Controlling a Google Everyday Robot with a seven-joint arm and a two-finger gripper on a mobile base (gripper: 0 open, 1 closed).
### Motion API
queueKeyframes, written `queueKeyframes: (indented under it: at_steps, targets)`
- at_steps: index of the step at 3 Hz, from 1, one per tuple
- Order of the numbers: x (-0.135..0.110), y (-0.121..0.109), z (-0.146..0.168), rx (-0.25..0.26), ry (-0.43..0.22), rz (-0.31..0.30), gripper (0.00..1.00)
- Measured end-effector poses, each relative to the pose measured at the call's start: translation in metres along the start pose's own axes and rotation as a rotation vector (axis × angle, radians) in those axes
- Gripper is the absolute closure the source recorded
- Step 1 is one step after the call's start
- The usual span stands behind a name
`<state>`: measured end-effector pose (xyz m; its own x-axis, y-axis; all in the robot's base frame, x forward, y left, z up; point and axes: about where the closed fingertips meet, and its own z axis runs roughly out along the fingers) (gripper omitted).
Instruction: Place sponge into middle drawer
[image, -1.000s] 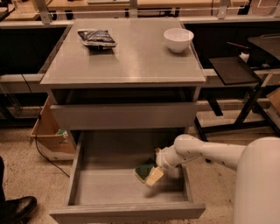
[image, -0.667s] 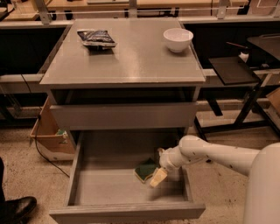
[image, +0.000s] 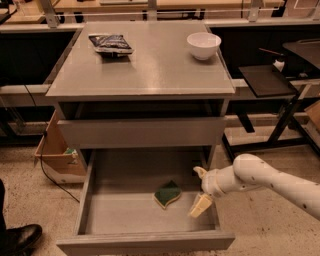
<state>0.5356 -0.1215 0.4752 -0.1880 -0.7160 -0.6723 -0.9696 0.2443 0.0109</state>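
At the far left, on the speckled floor, we see the toe of a black shoe (image: 17, 239). A little above it an open brown cardboard box (image: 54, 152) stands just beside the left side of the grey metal cabinet (image: 142, 75). On the flat top of this cabinet a dark shiny snack bag (image: 111, 43) lies near the back left corner. A round white bowl (image: 203, 45) stands upright near the back right corner, well apart from the bag. Under the top, the plain grey front panel of the upper drawer (image: 142, 131) is closed. Below it the wide grey metal middle drawer (image: 125, 215) is open toward us, and we see its broad floor and low side walls. On this floor, a little right of the middle, the small wavy-edged sponge (image: 167, 194) lies flat, dark green face up, with a pale yellow edge showing at its front. Just to its right, near the right wall of the drawer, is the cream-coloured two-finger gripper (image: 196, 192). Its jaws are apart, one finger toward the back and one toward the front, and they hold nothing. The sponge is near the gripper but not touching it. The white arm (image: 270, 180) comes in from the right edge, and behind it stands a black metal stand (image: 265, 80).
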Motion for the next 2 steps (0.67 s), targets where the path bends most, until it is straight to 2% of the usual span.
queueKeyframes:
  at_steps: [1, 2]
  targets:
    - [-0.0164, 0.0149, -0.0322, -0.034, -0.057, -0.09, 0.0]
    - [-0.0155, 0.0207, -0.0318, -0.053, -0.058, -0.108, 0.0]
